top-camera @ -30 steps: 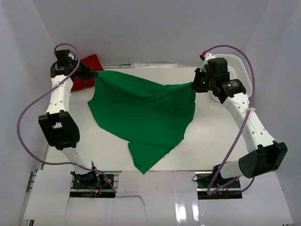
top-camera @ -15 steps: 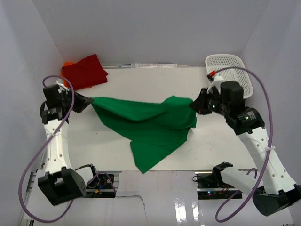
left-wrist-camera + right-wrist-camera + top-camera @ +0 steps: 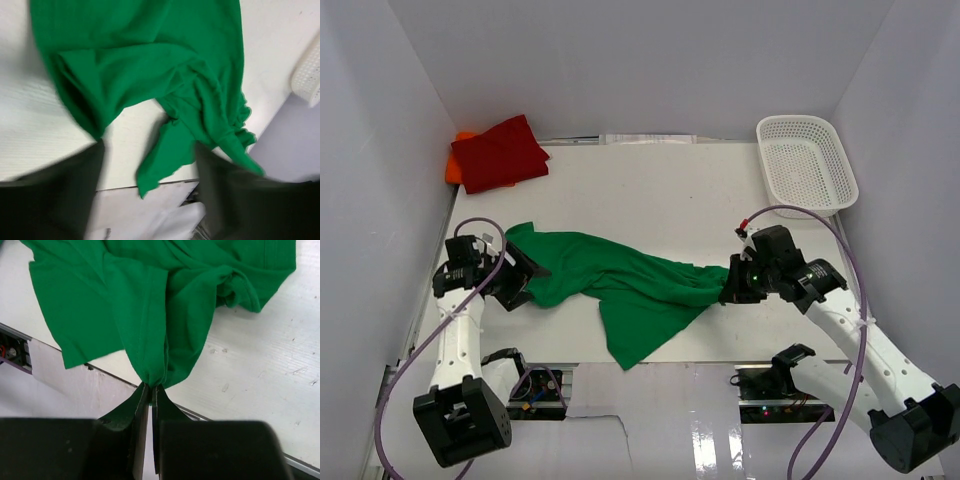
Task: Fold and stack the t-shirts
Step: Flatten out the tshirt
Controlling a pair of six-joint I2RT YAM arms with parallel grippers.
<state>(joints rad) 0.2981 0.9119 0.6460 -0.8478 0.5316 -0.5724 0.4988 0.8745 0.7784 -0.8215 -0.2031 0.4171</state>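
Note:
The green t-shirt (image 3: 620, 280) lies bunched in a band across the near half of the table, with one flap (image 3: 630, 340) reaching the front edge. My left gripper (image 3: 534, 284) is at its left end, open; in the left wrist view the blurred fingers (image 3: 55, 200) stand wide apart with only table and a cloth tip (image 3: 165, 155) between them. My right gripper (image 3: 727, 288) is shut on the shirt's right end, pinching a gathered fold (image 3: 151, 382). A folded red t-shirt (image 3: 502, 152) lies at the back left on an orange t-shirt (image 3: 453, 168), which peeks out.
A white mesh basket (image 3: 807, 163) stands at the back right corner and shows at the right edge of the left wrist view (image 3: 309, 75). White walls close in the table on three sides. The table's front edge (image 3: 235, 427) runs just under the right gripper.
Both arms swung down from the back toward the near edge, laying the stretched green t-shirt onto the table. The left gripper opened and let go of its corner; the right stays shut on it.

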